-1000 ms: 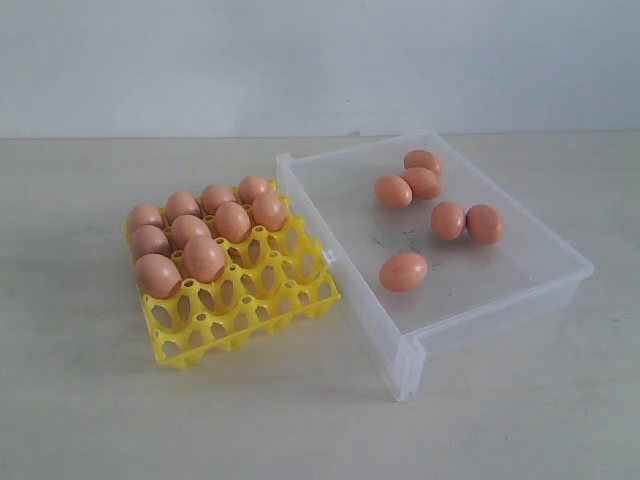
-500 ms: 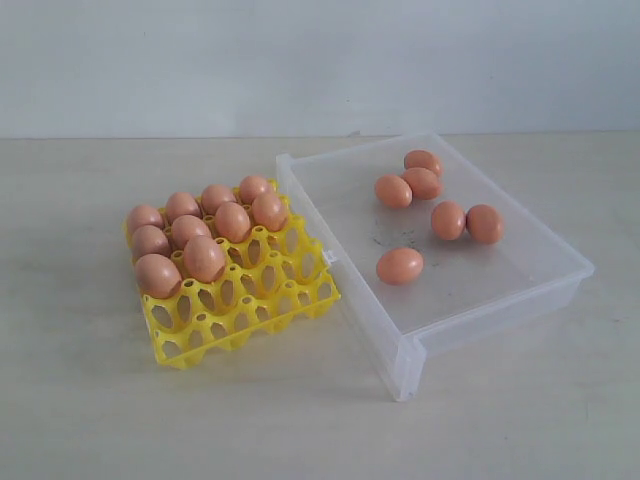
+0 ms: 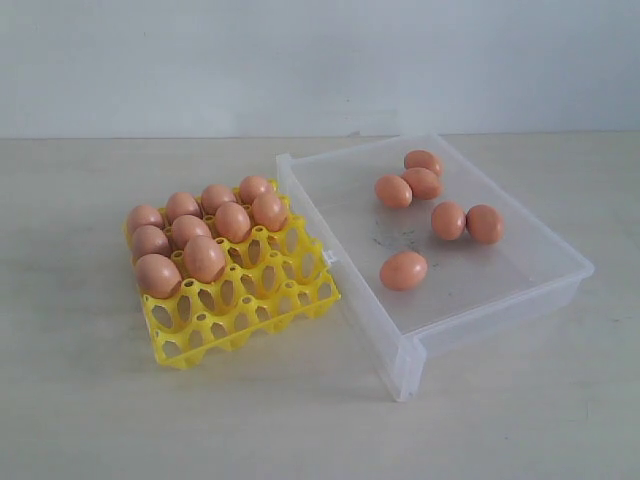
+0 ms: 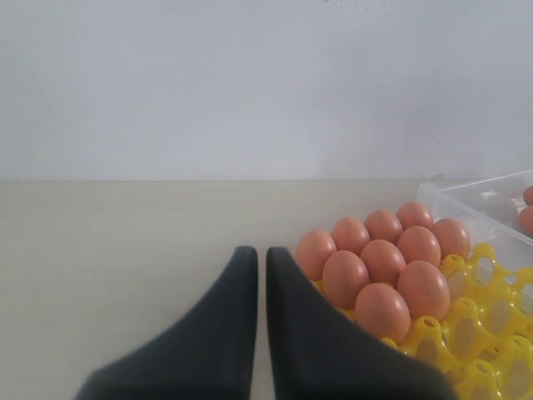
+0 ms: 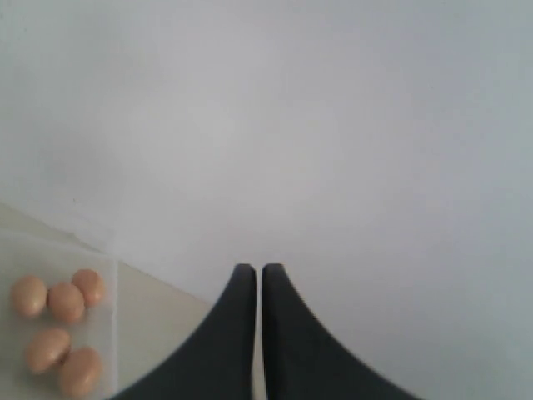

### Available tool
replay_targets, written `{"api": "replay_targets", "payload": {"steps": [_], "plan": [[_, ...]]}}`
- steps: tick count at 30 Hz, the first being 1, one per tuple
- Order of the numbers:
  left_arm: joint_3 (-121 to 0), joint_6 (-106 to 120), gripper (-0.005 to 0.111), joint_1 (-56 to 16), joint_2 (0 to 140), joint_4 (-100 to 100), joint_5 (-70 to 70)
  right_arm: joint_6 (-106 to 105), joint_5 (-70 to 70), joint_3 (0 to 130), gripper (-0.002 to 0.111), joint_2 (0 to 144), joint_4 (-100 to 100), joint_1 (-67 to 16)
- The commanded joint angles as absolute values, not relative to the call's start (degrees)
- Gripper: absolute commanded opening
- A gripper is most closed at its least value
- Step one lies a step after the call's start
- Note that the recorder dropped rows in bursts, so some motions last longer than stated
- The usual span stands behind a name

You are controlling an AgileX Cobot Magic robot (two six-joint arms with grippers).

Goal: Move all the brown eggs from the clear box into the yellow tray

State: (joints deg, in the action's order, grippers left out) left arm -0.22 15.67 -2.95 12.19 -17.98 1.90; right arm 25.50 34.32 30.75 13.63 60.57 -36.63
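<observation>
near the centre of the exterior frame, on the box floor, the lone egg (image 3: 403, 270) is the only thing that has changed. over the last second it rocks slightly up-frame and comes back, so it lies almost where it was, loose and apart from the rest. the other five eggs in the box (image 3: 500, 300) have not shifted: a cluster (image 3: 421, 183) of three touching near the upper wall, and a pair (image 3: 466, 222) side by side right of centre. that leaves six eggs to move.

just beside the box on its left, the tray (image 3: 260, 300) holds ten eggs (image 3: 204, 258) in its upper-left cells, the same count as a second ago. its lower and right cells stand open, more than enough for the six.

no arm shows in the exterior view. in the left wrist view the left claw (image 4: 261, 254) is pressed together with nothing in it, hanging by the filled side of the tray. in the right wrist view the right claw (image 5: 253, 271) is also pressed together and empty, with five box eggs at the lower left of that frame, well apart from it.

i judge the task over half done and between picks. a claw must spread before the next grasp, and the lone egg, easiest to reach, may roll at a touch.
</observation>
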Motion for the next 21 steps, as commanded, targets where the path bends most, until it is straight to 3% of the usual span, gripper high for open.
{"api": "replay_targets", "payload": {"steps": [1,9,13,15,18,21], "plan": [[0.0,15.97,0.004,-3.34,12.37,-18.28,2.57,55.65,29.91,26.52,0.0,14.44,76.38,-36.52],[0.0,15.97,0.004,-3.34,12.37,-18.28,2.57,53.6,34.24,27.61,0.0,29.19,66.25,-36.52],[0.0,15.97,0.004,-3.34,12.37,-18.28,2.57,34.02,41.68,41.53,0.0,49.91,39.44,-36.52],[0.0,15.97,0.004,-3.34,12.37,-18.28,2.57,33.57,49.09,49.52,0.0,61.15,39.09,-35.41],[0.0,15.97,0.004,-3.34,12.37,-18.28,2.57,19.26,47.71,58.25,0.0,73.01,21.81,-25.25],[0.0,15.97,0.004,-3.34,12.37,-18.28,2.57,-8.3,48.54,62.49,0.0,81.72,-11.22,-13.8]]}}
